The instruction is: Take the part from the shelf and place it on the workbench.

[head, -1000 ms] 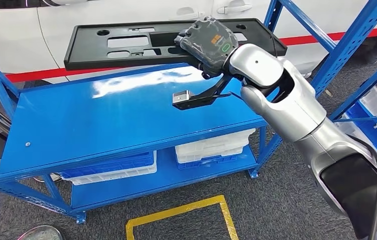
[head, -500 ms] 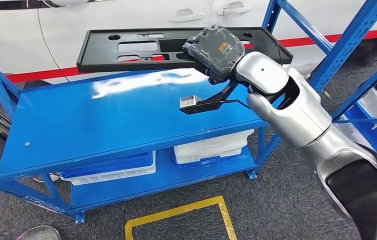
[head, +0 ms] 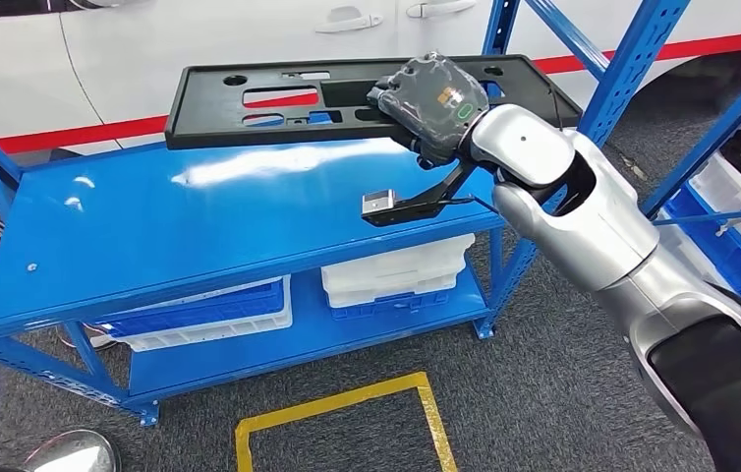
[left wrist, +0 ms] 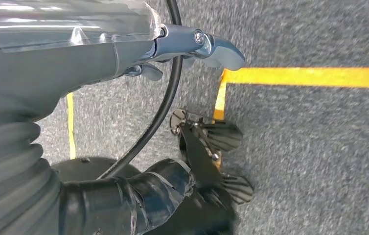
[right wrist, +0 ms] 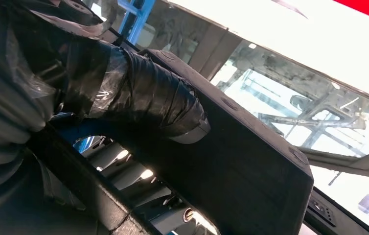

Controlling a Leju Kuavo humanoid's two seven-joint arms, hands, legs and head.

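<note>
Right hand (head: 432,100) grips black part (head: 278,98), held above blue shelf (head: 199,226). Left hand (left wrist: 192,46) hangs over floor, fingers loosely apart, holding nothing.

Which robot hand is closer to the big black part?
The right hand: it grips the black part above the blue shelf. The left hand hangs down over the carpet floor, far away.

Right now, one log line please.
right hand grips part | part above shelf | left hand hangs, open
</note>
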